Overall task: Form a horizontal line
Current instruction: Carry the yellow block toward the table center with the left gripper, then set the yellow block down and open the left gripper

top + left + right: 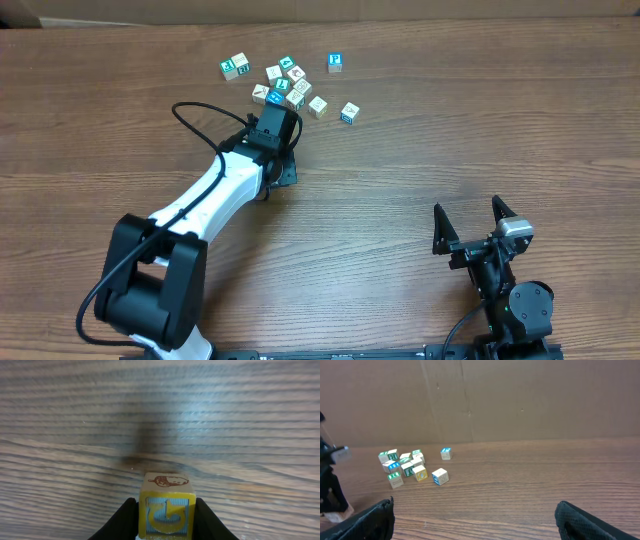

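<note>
Here, my left gripper (166,510) clamps a small wooden cube with a yellow-and-blue face (165,485) just clear of the scattered pile of wooden letter cubes (290,85), apparently to start the line, while the right gripper (470,222) stands wide open, well apart from it.

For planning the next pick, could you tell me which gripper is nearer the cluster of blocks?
Left. The left gripper is close beside the cluster of blocks; the right gripper stands open, far off at the near edge.

A brown wood-grain table (450,120) sits before a plain cardboard wall (520,400).
</note>
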